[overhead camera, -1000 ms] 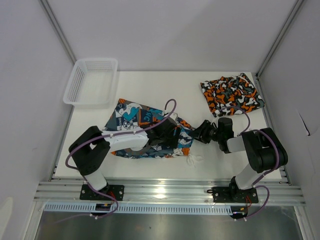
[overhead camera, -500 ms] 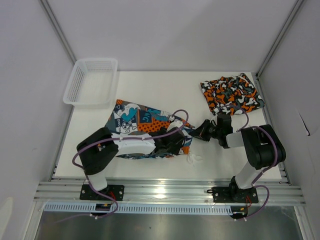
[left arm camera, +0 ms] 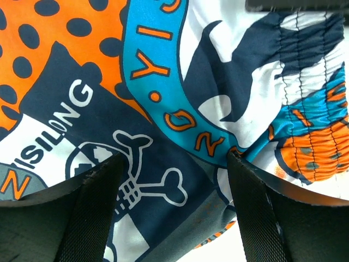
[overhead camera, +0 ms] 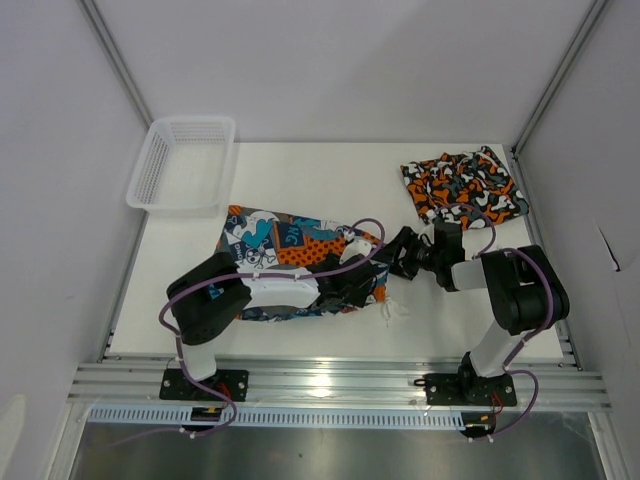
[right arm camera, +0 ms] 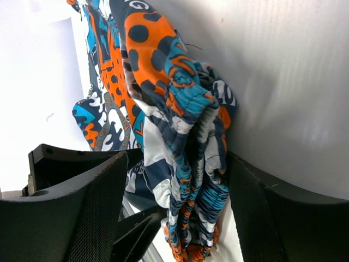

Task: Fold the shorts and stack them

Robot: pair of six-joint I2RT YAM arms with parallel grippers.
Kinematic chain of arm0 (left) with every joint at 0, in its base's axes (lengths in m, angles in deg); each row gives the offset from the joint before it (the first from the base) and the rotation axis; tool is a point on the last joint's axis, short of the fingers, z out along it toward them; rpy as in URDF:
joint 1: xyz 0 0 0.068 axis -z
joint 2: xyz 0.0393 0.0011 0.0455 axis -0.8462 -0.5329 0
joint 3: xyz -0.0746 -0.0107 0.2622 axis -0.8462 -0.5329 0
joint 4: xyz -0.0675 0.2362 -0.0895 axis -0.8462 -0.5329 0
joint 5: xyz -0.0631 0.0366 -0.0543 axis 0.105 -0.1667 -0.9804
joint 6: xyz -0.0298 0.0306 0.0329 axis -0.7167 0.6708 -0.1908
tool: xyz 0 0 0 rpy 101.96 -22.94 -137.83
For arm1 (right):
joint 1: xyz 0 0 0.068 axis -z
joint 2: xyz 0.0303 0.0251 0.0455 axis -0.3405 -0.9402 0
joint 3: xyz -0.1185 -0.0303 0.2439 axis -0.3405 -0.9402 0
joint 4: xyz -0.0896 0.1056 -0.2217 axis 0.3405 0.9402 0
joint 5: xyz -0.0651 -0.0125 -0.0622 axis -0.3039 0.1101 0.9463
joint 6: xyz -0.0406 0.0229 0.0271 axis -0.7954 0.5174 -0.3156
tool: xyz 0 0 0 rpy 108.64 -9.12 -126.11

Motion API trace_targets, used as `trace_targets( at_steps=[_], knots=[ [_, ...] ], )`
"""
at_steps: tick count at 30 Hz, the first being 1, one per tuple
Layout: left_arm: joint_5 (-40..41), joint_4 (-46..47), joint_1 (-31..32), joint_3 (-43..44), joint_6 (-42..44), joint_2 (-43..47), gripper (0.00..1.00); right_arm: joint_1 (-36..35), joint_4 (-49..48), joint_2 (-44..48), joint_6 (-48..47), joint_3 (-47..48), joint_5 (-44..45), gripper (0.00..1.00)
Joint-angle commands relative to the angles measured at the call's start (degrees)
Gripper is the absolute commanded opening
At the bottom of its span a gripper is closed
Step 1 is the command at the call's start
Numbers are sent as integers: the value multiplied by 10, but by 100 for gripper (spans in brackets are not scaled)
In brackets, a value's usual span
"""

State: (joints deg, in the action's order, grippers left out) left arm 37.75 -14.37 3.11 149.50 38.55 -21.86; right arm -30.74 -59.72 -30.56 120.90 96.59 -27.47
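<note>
The blue-teal, orange and white cartoon shorts (overhead camera: 283, 252) lie folded in a long band at the table's near left. My left gripper (overhead camera: 352, 288) hovers open low over their right end, skull-and-bone print (left arm camera: 158, 180) showing between its black fingers (left arm camera: 82, 213). My right gripper (overhead camera: 398, 258) stands open at the same end, the gathered waistband (right arm camera: 188, 164) bunched upright between its fingers (right arm camera: 82, 218) with a gap on the left side. The orange, black, grey and white camouflage shorts (overhead camera: 463, 190) lie folded at the far right, away from both grippers.
A white mesh basket (overhead camera: 183, 163) sits at the far left corner. A white drawstring end (overhead camera: 392, 310) trails onto the table beside the cartoon shorts. Side walls close in the table on the left and right.
The cartoon shorts have drawn into a narrower, flatter band. My left arm has slid right along them toward the waistband end. The right gripper has edged slightly farther from me.
</note>
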Motion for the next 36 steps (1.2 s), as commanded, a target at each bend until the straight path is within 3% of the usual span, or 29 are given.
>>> trace_targets(
  at_steps=[1, 15, 21, 30, 36],
  knots=[
    [-8, -14, -4, -6, -31, -39, 80, -13, 35, -8, -28, 3, 22, 74],
    [-1, -40, -25, 17, -58, -46, 81, -3, 73, 25, -33, -19, 30, 70],
    [1, -45, -26, 20, -67, -41, 81, -12, 137, 84, -16, -38, 62, 77],
    [-25, -40, -26, 20, -79, -23, 81, -36, 104, 61, 16, -49, 72, 80],
    [-22, -54, -26, 24, -83, -14, 82, -38, 237, 161, -1, -59, 142, 81]
  ],
)
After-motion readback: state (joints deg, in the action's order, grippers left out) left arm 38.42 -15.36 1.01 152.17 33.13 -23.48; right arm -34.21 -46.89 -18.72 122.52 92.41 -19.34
